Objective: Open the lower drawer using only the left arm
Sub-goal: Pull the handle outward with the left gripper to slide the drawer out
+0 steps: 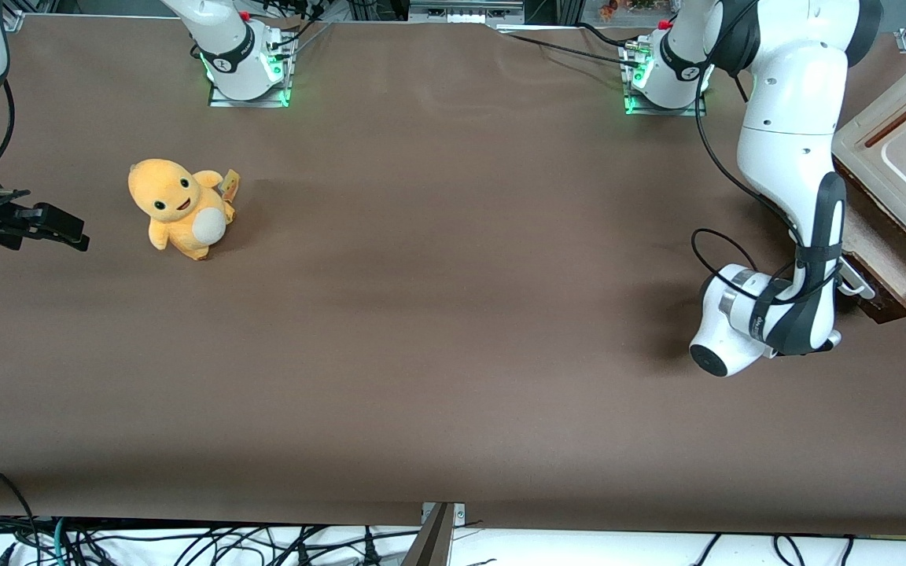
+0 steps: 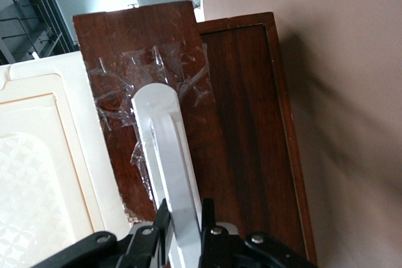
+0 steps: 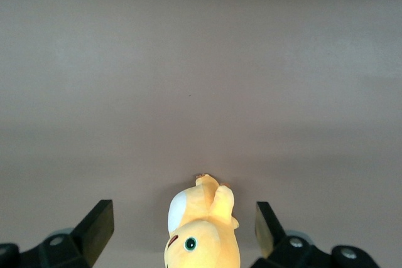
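Left wrist view — gripper [image 2: 184, 227] pinching lower drawer [image 2: 245, 130] handle [image 2: 166, 149].

lower drawer [image 1: 885, 255] w/ dark brown front, pulled partway out, pale wood inside showing, white bar handle [image 2: 168, 155] pinched in the left arm's [image 1: 787, 141] black gripper [image 2: 183, 227], at working arm's table end

Even overhead light falls on the matte brown tabletop [image 1: 437, 314]; the white jointed left arm [image 1: 787, 157] casts soft shadows, and clear tape on the glossy dark brown lower drawer [image 2: 245, 123] glares.
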`<action>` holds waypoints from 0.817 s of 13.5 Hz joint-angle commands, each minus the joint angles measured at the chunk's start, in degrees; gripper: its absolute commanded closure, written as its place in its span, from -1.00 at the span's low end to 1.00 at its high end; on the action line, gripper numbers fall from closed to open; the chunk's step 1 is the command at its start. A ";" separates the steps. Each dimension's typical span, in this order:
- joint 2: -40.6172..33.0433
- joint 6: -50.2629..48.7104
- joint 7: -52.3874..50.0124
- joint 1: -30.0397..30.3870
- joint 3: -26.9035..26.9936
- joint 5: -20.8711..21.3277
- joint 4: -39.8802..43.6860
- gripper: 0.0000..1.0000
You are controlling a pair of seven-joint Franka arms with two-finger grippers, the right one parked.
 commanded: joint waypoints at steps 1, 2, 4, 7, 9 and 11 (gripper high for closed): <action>0.95 0.14 3.26 -0.94 -0.10 -3.29 4.84 0.05; 0.51 0.31 3.34 -0.94 -0.28 -3.47 5.02 -0.60; -0.54 0.49 4.05 -1.03 -0.46 -3.73 5.19 -1.00; -1.25 0.40 4.93 -0.24 -1.33 -8.37 8.87 -1.00; -2.04 0.66 5.54 0.55 -1.42 -14.25 11.51 -1.00; -4.31 2.76 5.72 1.87 -1.51 -21.19 12.40 -1.00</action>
